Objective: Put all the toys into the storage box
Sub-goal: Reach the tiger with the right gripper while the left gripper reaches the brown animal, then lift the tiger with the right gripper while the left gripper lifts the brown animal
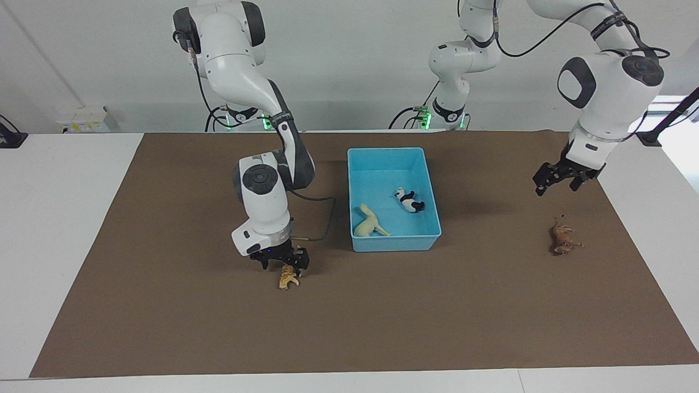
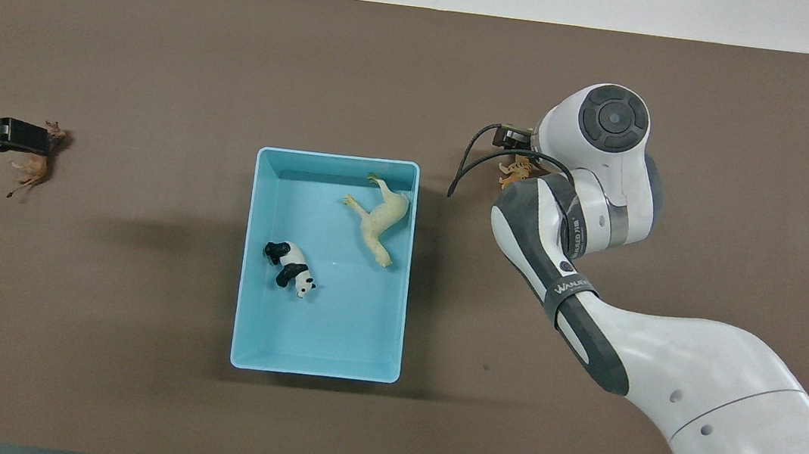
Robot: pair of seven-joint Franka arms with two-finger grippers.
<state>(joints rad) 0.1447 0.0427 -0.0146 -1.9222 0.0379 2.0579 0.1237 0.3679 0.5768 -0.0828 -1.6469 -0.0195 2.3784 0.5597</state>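
Observation:
The light blue storage box [image 1: 393,150] [image 2: 340,159] stands mid-table. In it lie the cream-white horse [image 1: 367,222] [image 2: 379,213] and the panda [image 1: 408,200] [image 2: 289,266]. The orange tiger [image 1: 288,277] [image 2: 516,170] lies on the mat toward the right arm's end, farther from the robots than the box. My right gripper [image 1: 281,266] is low on it, open, with its fingers either side of the tiger's upper part. The brown lion [image 1: 564,240] [image 2: 33,166] lies toward the left arm's end. My left gripper [image 1: 558,185] [image 2: 26,136] hangs open over it, well above.
A brown mat [image 1: 164,327] covers most of the white table. A cable [image 1: 322,218] loops from the right arm's wrist between the arm and the box. In the overhead view the right arm's wrist hides its own gripper.

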